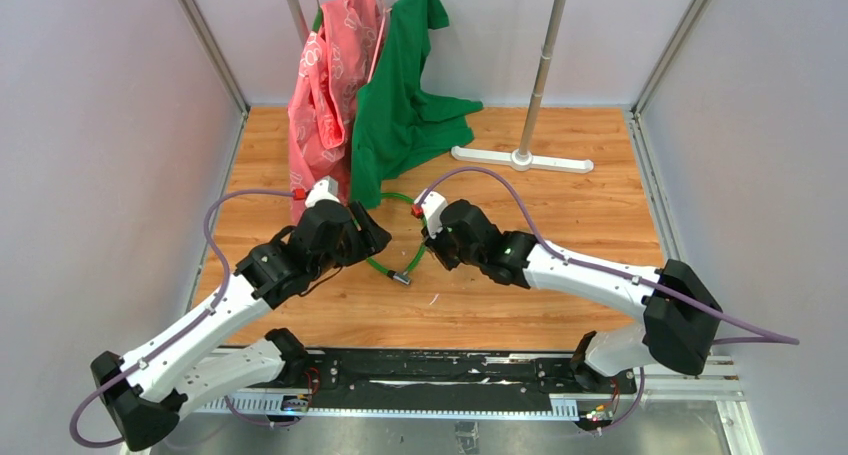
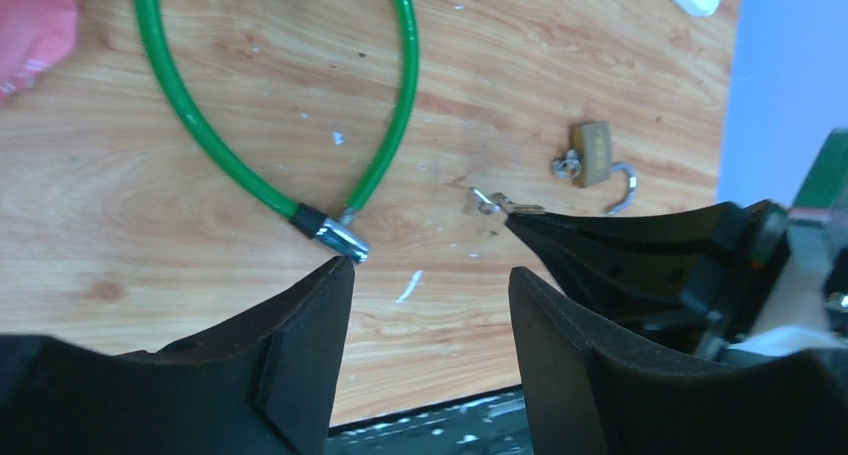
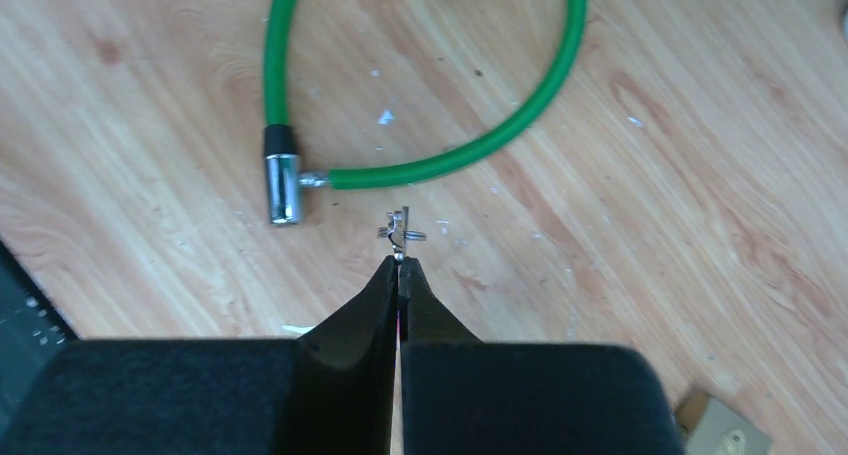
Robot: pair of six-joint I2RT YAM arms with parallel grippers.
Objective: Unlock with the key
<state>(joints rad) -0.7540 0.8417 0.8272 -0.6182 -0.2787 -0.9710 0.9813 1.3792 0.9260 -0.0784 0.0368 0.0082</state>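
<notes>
The green cable lock (image 3: 450, 160) lies looped on the wooden table, its silvery lock head (image 3: 283, 188) at the end. My right gripper (image 3: 400, 262) is shut on the tiny silvery key (image 3: 400, 231), which sticks out past the fingertips a little right of the lock head. In the left wrist view the key (image 2: 497, 204) shows at the right gripper's tips, apart from the lock head (image 2: 340, 238). My left gripper (image 2: 430, 275) is open and empty, its fingers well above the table. From above, both grippers, left (image 1: 368, 237) and right (image 1: 426, 245), flank the cable's end (image 1: 400, 275).
A brass padlock (image 2: 592, 153) with an open shackle and a small bunch of keys (image 2: 567, 165) lies beyond the right gripper. A red garment (image 1: 330, 85) and a green garment (image 1: 405, 105) hang from a rack whose white base (image 1: 520, 158) stands at the back.
</notes>
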